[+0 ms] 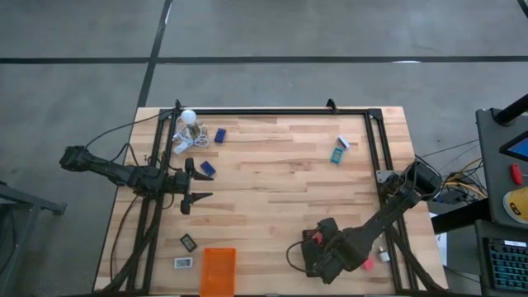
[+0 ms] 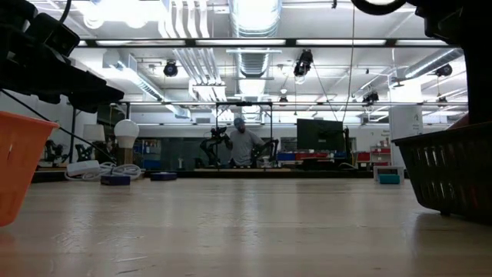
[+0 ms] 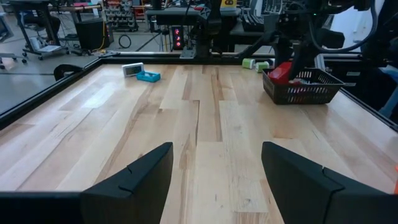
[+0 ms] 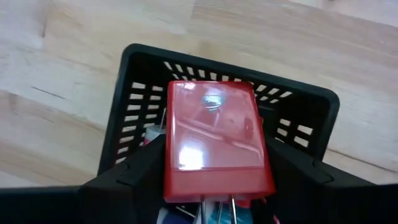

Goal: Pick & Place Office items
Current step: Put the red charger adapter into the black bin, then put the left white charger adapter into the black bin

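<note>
My right gripper (image 4: 217, 177) is over a black mesh basket (image 4: 127, 93) near the table's front right, shut on a glossy red box (image 4: 214, 134). The high view shows the same gripper (image 1: 318, 247) above the basket (image 1: 307, 262). At the table's left my left gripper (image 1: 196, 186) hangs open with nothing between its fingers (image 3: 140, 180). Lying flat on the wood are two dark blue blocks (image 1: 220, 134) (image 1: 206, 167), a teal box (image 1: 337, 154), a white box (image 1: 343, 142), and two small black and white rectangles (image 1: 188, 242) (image 1: 183, 262). My right gripper pinches the red box by its two long sides (image 4: 171, 168), one finger on each, near the end closest to the wrist. The fingers come from above, pointing steeply down, and lie along the box. The box hangs over the basket's opening; its lower end is hidden.
An orange tray (image 1: 218, 271) stands at the front edge, left of centre. A white bulb (image 1: 189, 116) with a coiled cable lies at the far left. Pink and white bits (image 1: 367, 264) sit right of the basket. A black frame (image 1: 272, 110) borders the table. A person (image 2: 243, 142) stands far behind.
</note>
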